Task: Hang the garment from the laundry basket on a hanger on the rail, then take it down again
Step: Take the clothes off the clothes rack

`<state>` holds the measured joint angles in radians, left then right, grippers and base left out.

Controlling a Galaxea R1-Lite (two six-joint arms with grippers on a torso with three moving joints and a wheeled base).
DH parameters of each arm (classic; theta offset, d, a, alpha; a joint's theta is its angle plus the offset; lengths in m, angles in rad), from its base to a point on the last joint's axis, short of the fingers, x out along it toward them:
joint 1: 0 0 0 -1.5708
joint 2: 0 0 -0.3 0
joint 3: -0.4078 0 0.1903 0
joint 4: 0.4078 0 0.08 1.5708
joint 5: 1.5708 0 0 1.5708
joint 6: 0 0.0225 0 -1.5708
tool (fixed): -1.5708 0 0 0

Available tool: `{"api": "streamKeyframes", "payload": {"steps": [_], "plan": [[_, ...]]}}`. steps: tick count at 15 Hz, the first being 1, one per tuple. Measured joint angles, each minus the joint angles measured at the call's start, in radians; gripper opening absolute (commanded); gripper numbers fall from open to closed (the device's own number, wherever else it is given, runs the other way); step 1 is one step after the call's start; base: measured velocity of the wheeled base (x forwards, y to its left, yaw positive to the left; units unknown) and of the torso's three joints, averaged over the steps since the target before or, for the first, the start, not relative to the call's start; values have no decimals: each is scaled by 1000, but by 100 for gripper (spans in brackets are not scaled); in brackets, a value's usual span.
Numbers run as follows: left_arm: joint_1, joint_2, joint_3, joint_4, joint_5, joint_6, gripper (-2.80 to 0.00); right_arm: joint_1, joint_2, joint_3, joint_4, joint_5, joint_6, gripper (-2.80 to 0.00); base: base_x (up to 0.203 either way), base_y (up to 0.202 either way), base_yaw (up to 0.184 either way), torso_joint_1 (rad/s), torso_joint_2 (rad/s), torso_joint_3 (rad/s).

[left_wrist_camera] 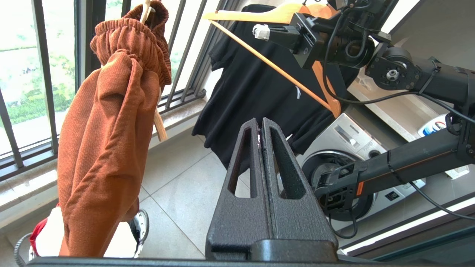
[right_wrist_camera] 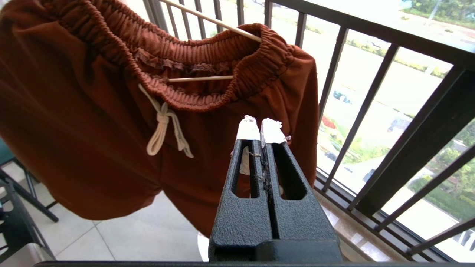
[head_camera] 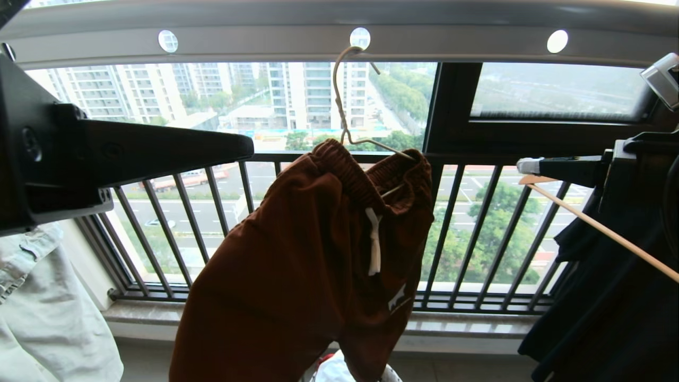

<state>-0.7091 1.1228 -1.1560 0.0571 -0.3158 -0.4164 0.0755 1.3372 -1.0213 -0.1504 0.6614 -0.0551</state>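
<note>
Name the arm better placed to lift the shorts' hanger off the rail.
Probably right: the right gripper, shut and empty, points at the shorts just below the hanger. The left gripper, also shut, sits off to the side.

The shorts (head_camera: 297,254) are rust-brown, with a ribbed waistband, a white drawstring (head_camera: 374,241) and a small white logo (head_camera: 397,297). The hanger (head_camera: 342,101) is cream-white. The rail (head_camera: 339,42) is grey, dotted with a row of round holes. Railing bars (head_camera: 477,239) are black. A shirt (left_wrist_camera: 256,89) looks black, possibly very dark navy.
</note>
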Motion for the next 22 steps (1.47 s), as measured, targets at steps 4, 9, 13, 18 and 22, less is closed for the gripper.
{"api": "streamKeyframes", "payload": {"steps": [4, 9, 13, 18, 22], "plan": [[-2, 0, -4, 2, 1, 1, -280, 19, -5, 0, 0, 8, 4, 0, 0, 0, 0, 0, 0, 0], [-17, 13, -9, 4, 1, 0, -280, 100, -10, -2, -13, 5, 4, 0, 0, 0, 0, 0, 0, 0], [-18, 8, -7, 4, 3, 0, -280, 196, 12, -68, -14, 2, 49, 0, 0, 0, 0, 0, 0, 0], [-18, -21, -5, 5, 5, 1, -280, 331, 98, -214, -17, -82, 97, 0, 0, 0, 0, 0, 0, 0], [-17, -30, -8, 4, 6, 4, -280, 447, 193, -257, -137, -179, 96, 0, 0, 0, 0, 0, 0, 0]]}}
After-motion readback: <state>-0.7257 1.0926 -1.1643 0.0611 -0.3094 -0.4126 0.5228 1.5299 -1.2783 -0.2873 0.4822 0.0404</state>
